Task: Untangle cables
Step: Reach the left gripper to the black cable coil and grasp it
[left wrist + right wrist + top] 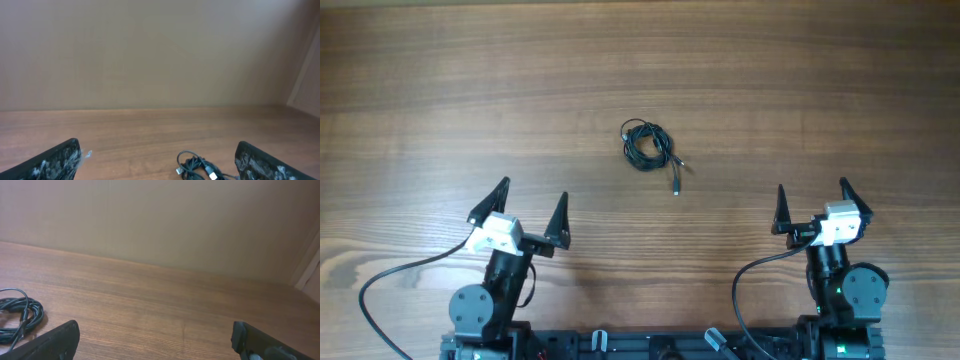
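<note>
The cables (646, 145) lie as one small black bundle of loose loops near the middle of the wooden table, with a plug end trailing toward the front at its right. The bundle also shows in the left wrist view (197, 166), low and right of centre, with two silver plugs, and at the left edge of the right wrist view (17, 315). My left gripper (530, 207) is open and empty, well in front and left of the bundle. My right gripper (813, 204) is open and empty, in front and right of it.
The wooden table (640, 60) stretches wide to the back and both sides. The arms' thick black cables (390, 275) curl at the front edge near the bases. A plain beige wall (160, 50) stands behind the table.
</note>
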Controlling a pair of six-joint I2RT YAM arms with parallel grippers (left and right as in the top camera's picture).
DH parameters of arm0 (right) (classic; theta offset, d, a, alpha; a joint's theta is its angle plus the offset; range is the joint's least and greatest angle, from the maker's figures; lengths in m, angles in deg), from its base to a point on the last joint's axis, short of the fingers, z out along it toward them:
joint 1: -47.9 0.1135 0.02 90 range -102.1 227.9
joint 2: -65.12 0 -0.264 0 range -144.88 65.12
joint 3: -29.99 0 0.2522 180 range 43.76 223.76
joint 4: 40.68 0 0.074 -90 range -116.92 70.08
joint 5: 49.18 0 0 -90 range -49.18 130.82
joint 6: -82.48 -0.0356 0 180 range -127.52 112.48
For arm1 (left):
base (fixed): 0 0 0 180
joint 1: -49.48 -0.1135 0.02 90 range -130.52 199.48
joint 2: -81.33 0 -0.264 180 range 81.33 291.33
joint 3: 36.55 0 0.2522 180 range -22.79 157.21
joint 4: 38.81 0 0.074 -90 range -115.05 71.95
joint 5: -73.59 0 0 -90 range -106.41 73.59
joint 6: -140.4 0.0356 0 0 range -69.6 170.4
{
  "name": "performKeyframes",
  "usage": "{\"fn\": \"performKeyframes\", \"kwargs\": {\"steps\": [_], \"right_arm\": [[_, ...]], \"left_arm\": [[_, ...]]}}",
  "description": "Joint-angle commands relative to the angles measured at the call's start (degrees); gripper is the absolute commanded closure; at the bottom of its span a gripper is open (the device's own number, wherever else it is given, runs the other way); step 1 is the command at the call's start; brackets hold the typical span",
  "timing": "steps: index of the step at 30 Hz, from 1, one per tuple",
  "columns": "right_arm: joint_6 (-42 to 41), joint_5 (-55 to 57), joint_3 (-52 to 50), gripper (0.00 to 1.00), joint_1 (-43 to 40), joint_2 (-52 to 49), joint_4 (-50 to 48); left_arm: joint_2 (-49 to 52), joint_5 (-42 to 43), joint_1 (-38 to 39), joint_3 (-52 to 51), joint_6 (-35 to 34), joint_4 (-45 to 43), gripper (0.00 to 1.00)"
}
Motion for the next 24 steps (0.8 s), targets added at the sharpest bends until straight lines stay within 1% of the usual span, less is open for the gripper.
{"fn": "performKeyframes", "kwargs": {"steps": [1, 3, 7, 9, 10, 11, 12, 13, 14, 16, 19, 20, 21, 24], "right_arm": [[0.7, 0.9, -0.1, 0.00, 0.2, 0.0, -0.1], [0.7, 0.9, -0.1, 0.00, 0.2, 0.0, -0.1], [0.7, 0.9, -0.1, 0.01, 0.2, 0.0, -0.1], [0.7, 0.9, -0.1, 0.00, 0.2, 0.0, -0.1], [0.7, 0.9, -0.1, 0.00, 0.2, 0.0, -0.1], [0.7, 0.9, -0.1, 0.00, 0.2, 0.0, -0.1], [0.7, 0.9, -0.1, 0.00, 0.2, 0.0, -0.1], [0.7, 0.9, -0.1, 0.00, 0.2, 0.0, -0.1], [0.7, 0.9, -0.1, 0.00, 0.2, 0.0, -0.1], [0.7, 0.9, -0.1, 0.00, 0.2, 0.0, -0.1], [0.7, 0.9, -0.1, 0.00, 0.2, 0.0, -0.1], [0.7, 0.9, -0.1, 0.00, 0.2, 0.0, -0.1], [0.7, 0.9, -0.1, 0.00, 0.2, 0.0, -0.1], [0.7, 0.9, -0.1, 0.00, 0.2, 0.0, -0.1]], "left_arm": [[3.5, 1.0, 0.2, 4.9, -1.5, -0.2, 0.00], [8.5, 1.0, 0.2, 8.1, -1.5, -0.2, 0.00], [22.5, 2.0, 0.3, 17.6, -6.4, 0.3, 0.00], [31.5, 3.4, 0.3, 24.3, -9.0, 2.6, 0.00], [36.9, 4.9, 0.5, 28.4, -9.1, 4.6, 0.00], [40.0, 4.8, 1.1, 31.0, -10.2, 6.3, 0.00], [43.5, 4.7, 1.7, 34.1, -11.4, 8.6, 0.00], [49.0, 3.9, 2.7, 39.4, -14.5, 13.8, 0.00], [52.9, 3.9, 3.4, 43.5, -14.8, 18.1, 0.00], [64.1, 2.7, 6.2, 56.2, -14.7, 31.4, 0.00], [75.2, 1.3, 10.3, 68.0, -14.5, 42.5, 0.00], [77.6, 1.3, 11.5, 70.1, -14.5, 44.2, 0.00], [81.1, 1.4, 14.6, 71.3, -14.6, 43.5, 0.00], [84.6, 2.0, 19.1, 71.3, -14.6, 42.2, 0.00]]}}
